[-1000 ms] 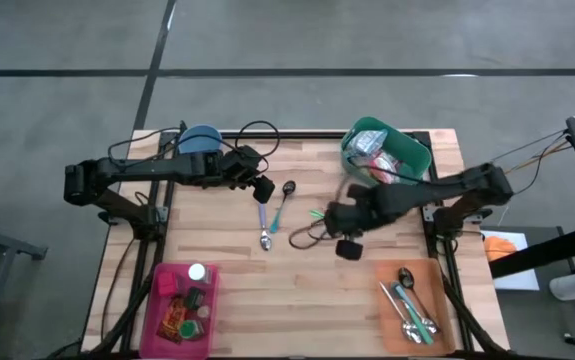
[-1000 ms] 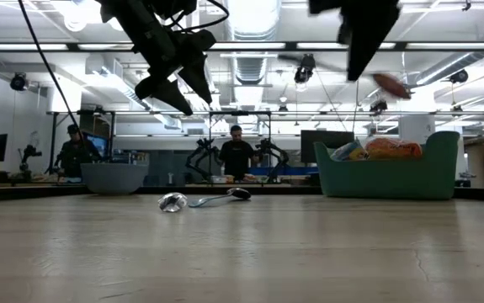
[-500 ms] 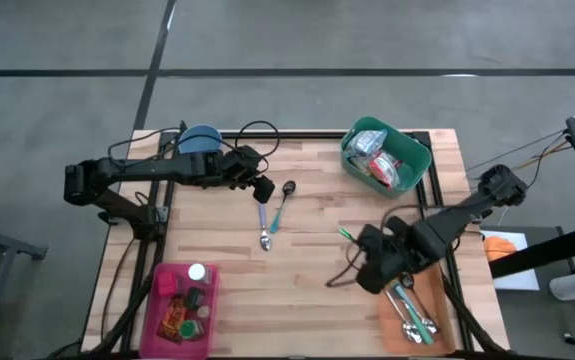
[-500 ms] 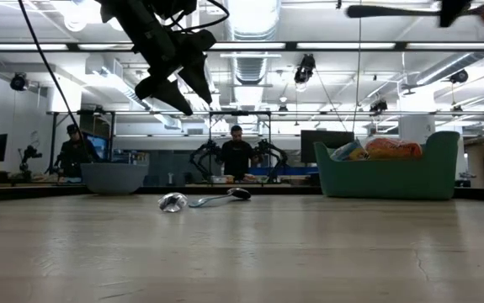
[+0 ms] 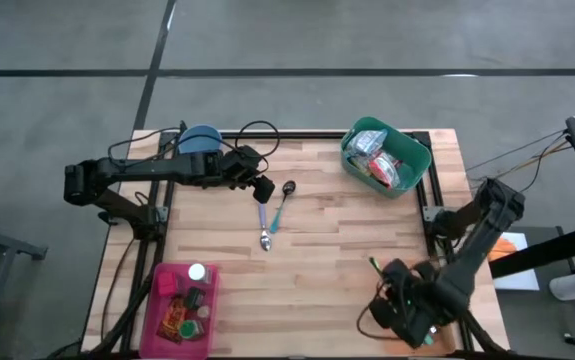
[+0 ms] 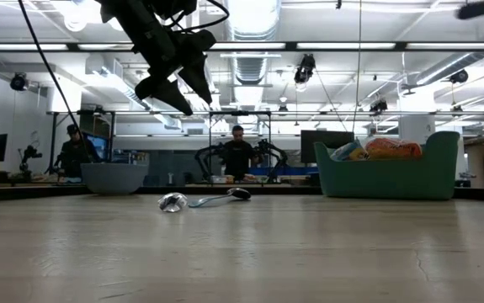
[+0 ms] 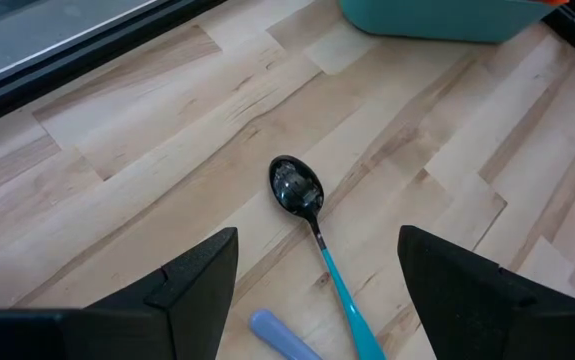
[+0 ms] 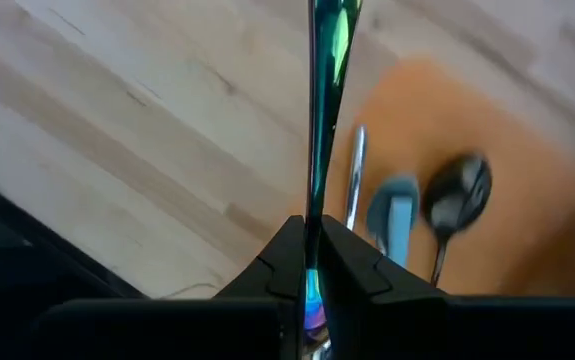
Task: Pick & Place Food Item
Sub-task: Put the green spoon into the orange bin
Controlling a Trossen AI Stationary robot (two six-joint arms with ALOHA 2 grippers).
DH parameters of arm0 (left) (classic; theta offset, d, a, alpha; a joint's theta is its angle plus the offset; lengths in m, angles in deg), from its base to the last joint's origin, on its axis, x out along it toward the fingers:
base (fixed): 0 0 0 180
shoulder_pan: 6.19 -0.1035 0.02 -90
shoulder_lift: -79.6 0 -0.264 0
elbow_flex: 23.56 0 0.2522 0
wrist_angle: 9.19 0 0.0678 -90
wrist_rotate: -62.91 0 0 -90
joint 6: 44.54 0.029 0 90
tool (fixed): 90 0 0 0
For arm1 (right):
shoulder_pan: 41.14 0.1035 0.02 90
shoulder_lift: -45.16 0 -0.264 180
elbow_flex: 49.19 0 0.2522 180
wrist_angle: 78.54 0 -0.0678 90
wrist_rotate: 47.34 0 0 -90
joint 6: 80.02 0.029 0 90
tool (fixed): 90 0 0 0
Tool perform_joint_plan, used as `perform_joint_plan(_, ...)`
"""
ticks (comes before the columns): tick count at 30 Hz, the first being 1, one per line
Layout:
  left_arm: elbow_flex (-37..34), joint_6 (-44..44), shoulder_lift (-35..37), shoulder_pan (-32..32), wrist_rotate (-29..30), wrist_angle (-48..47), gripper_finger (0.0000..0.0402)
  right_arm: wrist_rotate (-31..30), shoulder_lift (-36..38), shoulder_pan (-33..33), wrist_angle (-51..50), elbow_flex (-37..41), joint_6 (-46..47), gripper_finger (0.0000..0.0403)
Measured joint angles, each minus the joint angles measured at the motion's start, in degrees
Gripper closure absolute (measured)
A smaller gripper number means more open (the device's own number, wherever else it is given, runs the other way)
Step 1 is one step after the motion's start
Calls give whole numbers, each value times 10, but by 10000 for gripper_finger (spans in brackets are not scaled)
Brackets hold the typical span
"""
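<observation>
My right gripper (image 5: pixel 404 298) hangs over the table's near right corner, above an orange tray (image 8: pixel 487 120) that holds several spoons. It is shut on a thin, shiny green utensil (image 8: pixel 323 90), whose free end (image 5: pixel 375 265) sticks out past the fingers. My left gripper (image 5: pixel 262 187) waits open above the table's middle left, over a black-bowled spoon with a teal handle (image 7: pixel 312 205) and a second spoon (image 5: pixel 264 228), both lying flat on the wood. A green bin (image 5: pixel 385 157) of food packets stands at the far right. My right gripper pinches the green utensil's thin shaft (image 8: pixel 310 235) between its two fingers. The fingers slant steeply down from above and the shaft runs on forward along them. The utensil is lifted clear, above the tray and the wood.
A blue bowl (image 5: pixel 200 138) sits at the far left. A pink bin (image 5: pixel 180 305) with small items stands at the near left. Bare wood lies across the middle and near centre. People stand in the room beyond the table (image 6: pixel 237 156).
My right gripper has swung from the table's middle, beside the green bin, toward the near right corner and now hangs over the orange tray. Its wrist has rolled on the way. The green utensil has travelled with it, still clear of the table.
</observation>
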Motion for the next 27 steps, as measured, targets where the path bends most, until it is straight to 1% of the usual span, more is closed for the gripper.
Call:
perform_joint_plan(6,0,0,0,0,0,0,122,37,-46,55,1,0,139,388)
perform_joint_plan(10,0,0,0,0,0,0,122,57,-71,79,0,0,194,388)
perform_joint_plan(13,0,0,0,0,0,0,122,69,-88,90,0,0,210,388)
perform_joint_plan(19,0,0,0,0,0,0,122,127,-125,96,2,2,229,388)
perform_joint_plan(27,0,0,0,0,0,0,122,137,-145,99,34,18,222,388)
